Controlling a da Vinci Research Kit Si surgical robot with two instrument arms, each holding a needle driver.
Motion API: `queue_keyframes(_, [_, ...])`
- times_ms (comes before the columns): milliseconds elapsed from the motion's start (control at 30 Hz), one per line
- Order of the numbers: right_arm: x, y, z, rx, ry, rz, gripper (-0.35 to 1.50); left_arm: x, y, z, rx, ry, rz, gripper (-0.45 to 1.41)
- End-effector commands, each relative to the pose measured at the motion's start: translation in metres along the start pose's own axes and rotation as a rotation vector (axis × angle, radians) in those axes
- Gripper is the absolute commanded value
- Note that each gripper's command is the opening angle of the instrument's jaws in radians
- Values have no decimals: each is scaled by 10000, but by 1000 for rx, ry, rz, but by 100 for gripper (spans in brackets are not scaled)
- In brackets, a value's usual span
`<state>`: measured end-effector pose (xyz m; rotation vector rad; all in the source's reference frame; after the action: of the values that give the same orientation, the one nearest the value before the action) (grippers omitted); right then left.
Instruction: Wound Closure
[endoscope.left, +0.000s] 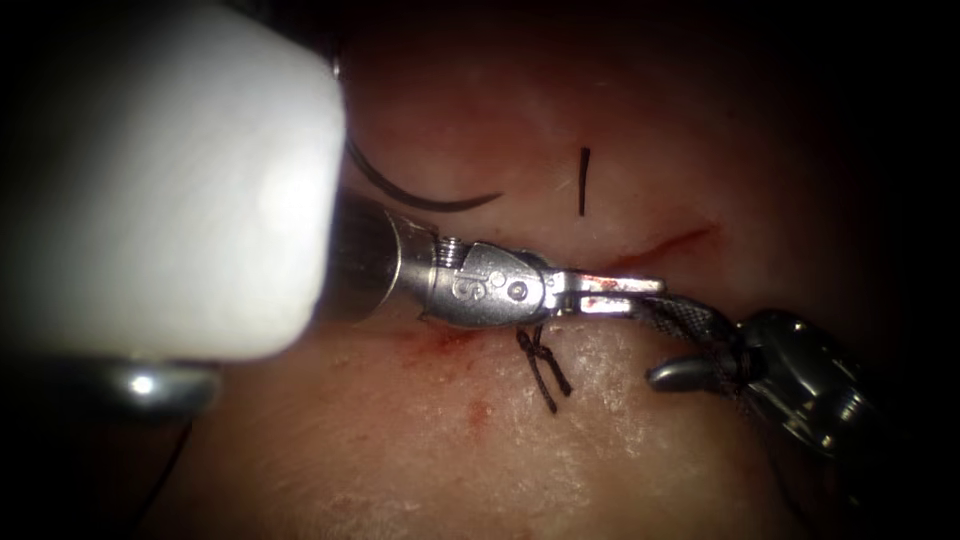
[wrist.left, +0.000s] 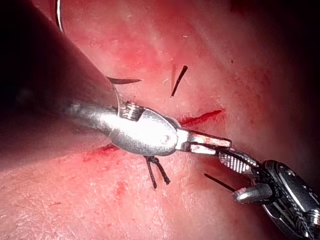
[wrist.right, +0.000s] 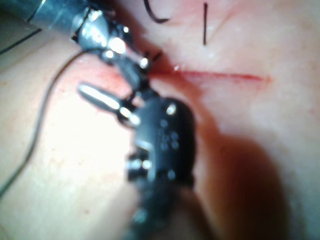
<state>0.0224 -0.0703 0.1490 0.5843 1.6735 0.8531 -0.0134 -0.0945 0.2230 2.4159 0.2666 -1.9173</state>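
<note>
Jaws of the left tool (endoscope.left: 640, 295) are nearly closed, with only a thin slit between them, and they lie over the cut (endoscope.left: 665, 245) in the tissue (endoscope.left: 420, 460); I cannot tell if they pinch thread or nothing. Its shaft enters from the left, partly hidden by a large white blurred body. The needle (endoscope.left: 420, 195) lies free on the tissue just above this shaft, its left end barely showing at that body's edge, so I cannot tell whether that end is in the tissue. Below the tool sits a tied knot (endoscope.left: 540, 365) with 2 short ends. A short cut end of thread (endoscope.left: 583, 182) lies apart, above the cut. The right tool (endoscope.left: 690, 345) is wide open; its upper jaw touches the left tool's tips and holds nothing.
</note>
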Motion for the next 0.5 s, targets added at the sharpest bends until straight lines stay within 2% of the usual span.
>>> queue_keyframes(33, [-12,-1,4,-1,1,2,41,-7,8,6,-1,2,-4,-45])
queue_keyframes(200, [-15,4,-1,-21,5,8,31,0,17,8,-5,6,11,-45])
queue_keyframes(500, [-11,6,-5,-42,32,26,29,-3,33,11,-45,-1,17,-45])
